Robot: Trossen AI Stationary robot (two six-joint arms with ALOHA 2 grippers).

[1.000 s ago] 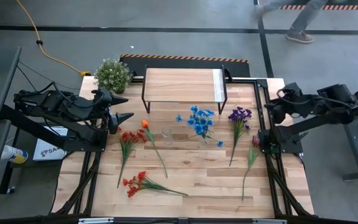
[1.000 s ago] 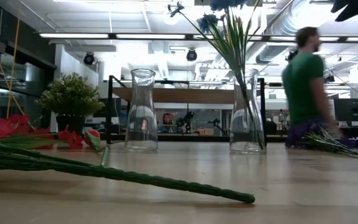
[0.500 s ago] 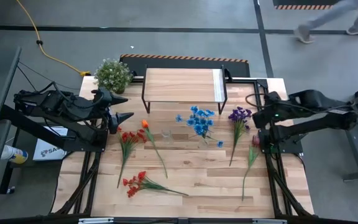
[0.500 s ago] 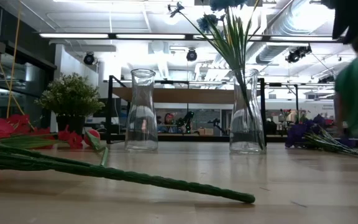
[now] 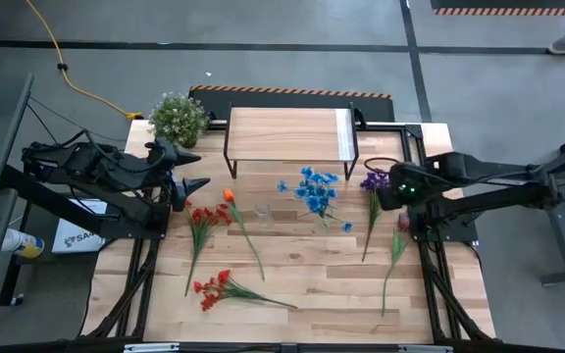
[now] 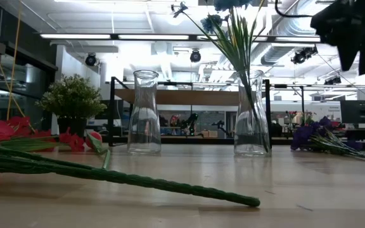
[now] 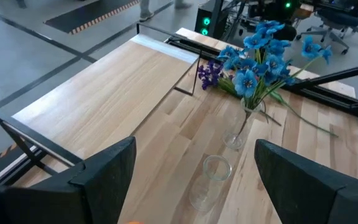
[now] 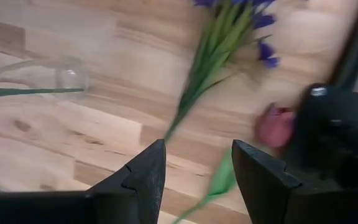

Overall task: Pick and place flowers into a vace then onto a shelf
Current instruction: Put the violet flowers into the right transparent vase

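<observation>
Loose flowers lie flat on the plank table: purple ones (image 5: pixel 376 182) at the right, a pink bud stem (image 5: pixel 401 224) beside them, and red (image 5: pixel 202 222), orange (image 5: pixel 230 197) and more red ones (image 5: pixel 214 288) at the left. Blue flowers (image 5: pixel 314 190) stand in a glass vase (image 6: pixel 251 115). An empty vase (image 6: pixel 144 113) stands beside it. The shelf (image 5: pixel 287 134) is at the far middle. My right gripper (image 8: pixel 194 174) hangs open, pointing down, above the purple flowers' stalk (image 8: pixel 194 93) and clear of it. My left gripper (image 7: pixel 194 149) waits open, raised at the table's left.
A bushy potted plant (image 5: pixel 178 118) stands at the far left corner. A long green stalk (image 6: pixel 119 176) lies across the near part of the table. Black frame rails (image 5: pixel 420 211) run along the table's right side, close to my right gripper.
My right gripper has swung in from the table's right edge toward the purple flowers and come down. It has turned and now points down. The flowers and vases have not moved. A person behind the table has walked out of view.
</observation>
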